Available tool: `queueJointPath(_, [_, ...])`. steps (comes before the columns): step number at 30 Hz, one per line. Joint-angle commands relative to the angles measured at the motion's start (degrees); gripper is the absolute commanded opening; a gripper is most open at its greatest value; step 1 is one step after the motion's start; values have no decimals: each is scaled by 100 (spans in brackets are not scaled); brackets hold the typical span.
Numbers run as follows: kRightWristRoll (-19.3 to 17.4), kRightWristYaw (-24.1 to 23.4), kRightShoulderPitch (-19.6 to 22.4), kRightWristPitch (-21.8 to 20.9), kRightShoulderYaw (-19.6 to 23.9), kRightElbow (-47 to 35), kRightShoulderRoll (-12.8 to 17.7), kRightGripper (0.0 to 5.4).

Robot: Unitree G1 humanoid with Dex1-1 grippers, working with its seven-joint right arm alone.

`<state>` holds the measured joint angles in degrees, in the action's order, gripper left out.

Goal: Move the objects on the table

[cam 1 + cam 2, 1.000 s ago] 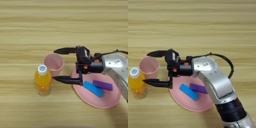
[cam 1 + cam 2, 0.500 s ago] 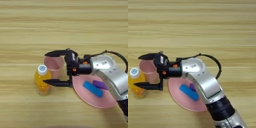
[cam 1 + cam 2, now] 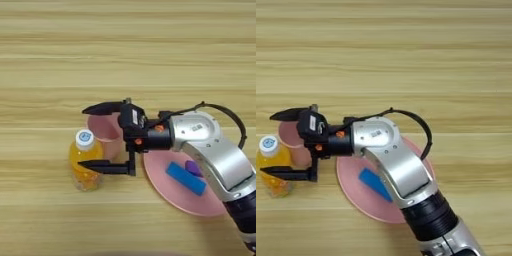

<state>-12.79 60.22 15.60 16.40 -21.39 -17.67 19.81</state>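
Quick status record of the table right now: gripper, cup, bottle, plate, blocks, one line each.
gripper: right arm's, fingers wide open, straddling the bottle's neck
pink cup: upright, below the fingers, not clamped
juice bottle: upright, left of cup, lower finger tip in front of it
pink plate: right of cup, under the forearm
blue block: on plate
purple block: on plate, partly hidden by the arm

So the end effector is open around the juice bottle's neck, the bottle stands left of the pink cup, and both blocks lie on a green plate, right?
Not quite: the plate is pink, as the left eye view shows. The rest holds: the end effector is open around the juice bottle's neck, the bottle left of the pink cup, both blocks on the plate.
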Motion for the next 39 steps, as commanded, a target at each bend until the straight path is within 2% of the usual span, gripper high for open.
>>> queueJointPath(1, [49,-197,393,-248,61,-140,-57,484])
queueJointPath(14, [69,-171,398,-314,27,-141,-90,338])
queueJointPath(24, [61,-157,420,-319,46,-82,-99,189])
queueJointPath(34, [-5,-130,457,-261,54,-133,-115,184])
queueJointPath(39, [-520,-161,584,272,274,-605,-190,184])
